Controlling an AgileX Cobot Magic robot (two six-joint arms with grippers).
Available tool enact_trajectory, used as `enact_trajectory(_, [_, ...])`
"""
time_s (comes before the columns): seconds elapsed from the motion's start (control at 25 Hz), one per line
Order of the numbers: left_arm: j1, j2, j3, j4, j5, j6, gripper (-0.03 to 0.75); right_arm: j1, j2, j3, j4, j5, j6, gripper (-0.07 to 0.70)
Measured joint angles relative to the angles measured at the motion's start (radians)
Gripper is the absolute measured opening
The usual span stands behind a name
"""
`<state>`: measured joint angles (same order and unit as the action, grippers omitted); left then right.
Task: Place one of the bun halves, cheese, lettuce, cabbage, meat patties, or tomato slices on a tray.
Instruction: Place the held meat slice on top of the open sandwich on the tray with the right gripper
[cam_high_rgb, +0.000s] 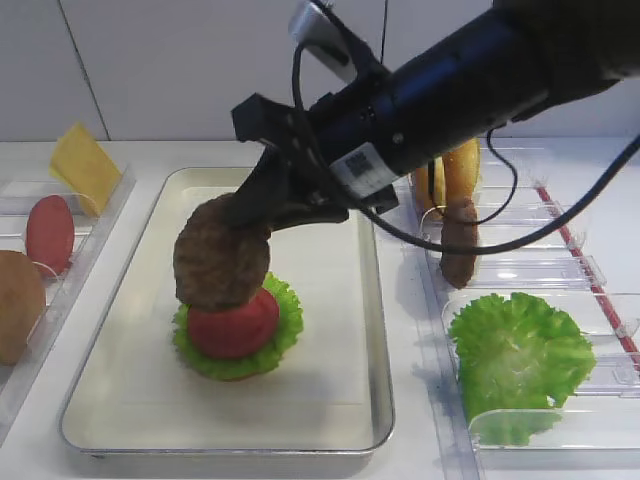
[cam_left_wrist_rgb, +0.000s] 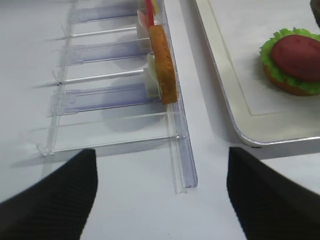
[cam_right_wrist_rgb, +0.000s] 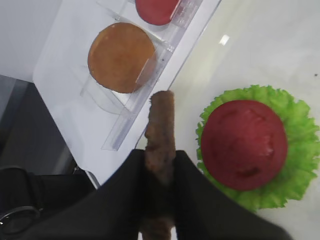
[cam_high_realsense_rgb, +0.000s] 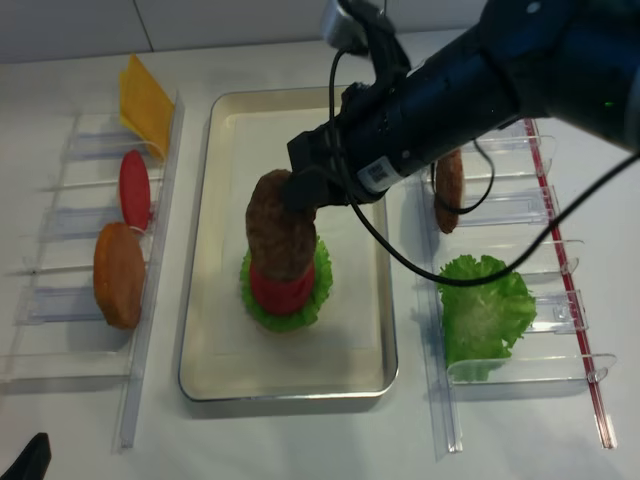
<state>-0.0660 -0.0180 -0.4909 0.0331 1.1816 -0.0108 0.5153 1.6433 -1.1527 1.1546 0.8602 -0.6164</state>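
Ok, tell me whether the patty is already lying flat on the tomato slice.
No: the right gripper holds the meat patty tilted on edge above the tomato slice.

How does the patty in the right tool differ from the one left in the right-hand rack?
The held meat patty hangs over the tray, above the tomato slice; the spare patty stands on edge in the clear rack. The held one is pinched by the right tool; the spare one is untouched. Both are dark brown, round and grainy.

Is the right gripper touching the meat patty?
Touching: the right wrist view shows the right gripper shut on the meat patty, fingers pressed against both faces.
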Motion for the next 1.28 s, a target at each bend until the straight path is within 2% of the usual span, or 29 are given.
enact_trajectory(0.16, [0.0, 0.0, 0.0, 0.0, 0.0, 0.0, 0.52, -0.002, 0.087, 0.0, 0.109, 0.061, -0.101, 0.156])
enact_trajectory(0.28, [0.0, 0.0, 0.0, 0.0, 0.0, 0.0, 0.519, -0.008, 0.138, 0.0, 0.136, 0.075, -0.143, 0.156])
enact_trajectory(0.6, [0.0, 0.0, 0.0, 0.0, 0.0, 0.0, 0.518, -0.065, 0.212, 0.0, 0.194, 0.1, -0.177, 0.156])
enact_trajectory(0.96, [0.0, 0.0, 0.0, 0.0, 0.0, 0.0, 0.514, -0.065, 0.27, 0.0, 0.279, 0.171, -0.228, 0.156])
enact_trajectory(1.28, [0.0, 0.0, 0.0, 0.0, 0.0, 0.0, 0.514, -0.098, 0.285, 0.0, 0.289, 0.173, -0.234, 0.156])
